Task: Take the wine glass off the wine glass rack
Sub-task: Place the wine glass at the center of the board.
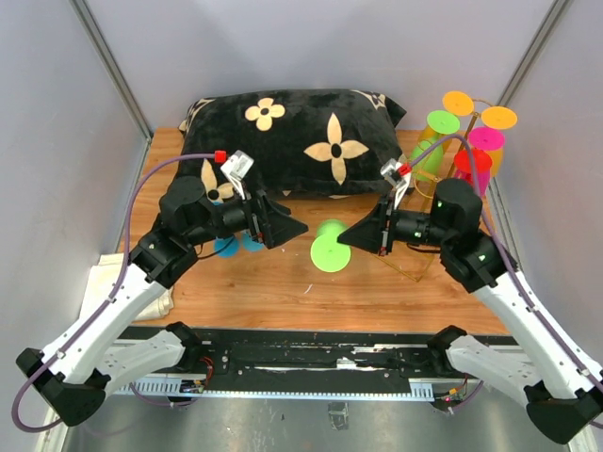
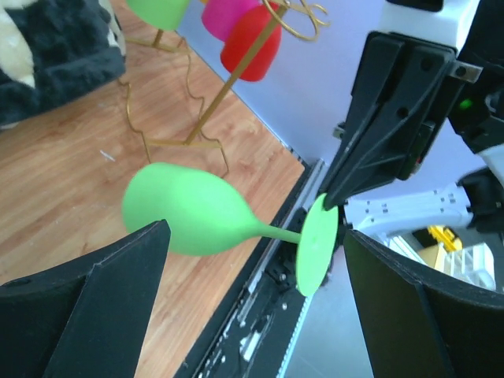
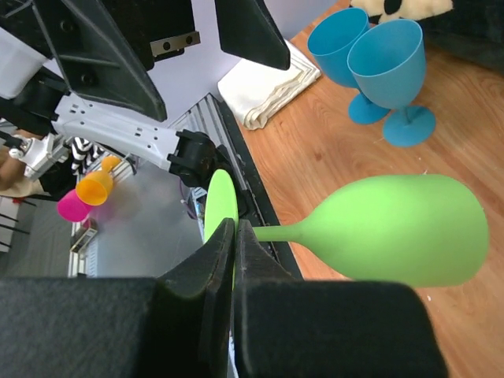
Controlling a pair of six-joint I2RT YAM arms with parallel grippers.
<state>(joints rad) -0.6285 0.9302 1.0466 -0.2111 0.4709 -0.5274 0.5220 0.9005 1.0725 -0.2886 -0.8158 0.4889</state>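
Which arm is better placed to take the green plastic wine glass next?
Left. The left gripper is open and aimed at the green plastic wine glass, bowl end down. The right gripper is shut on its round foot, so it can only release.

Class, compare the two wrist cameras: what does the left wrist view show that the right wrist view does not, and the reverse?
Only the left wrist view: the gold wine glass rack with a red glass and a pink glass hanging from it.
Only the right wrist view: two blue glasses standing on the wood and a folded white cloth.
Both: the green wine glass, upside down in the air, its foot pinched by the shut right claw, the wooden table, and a corner of the black pillow.
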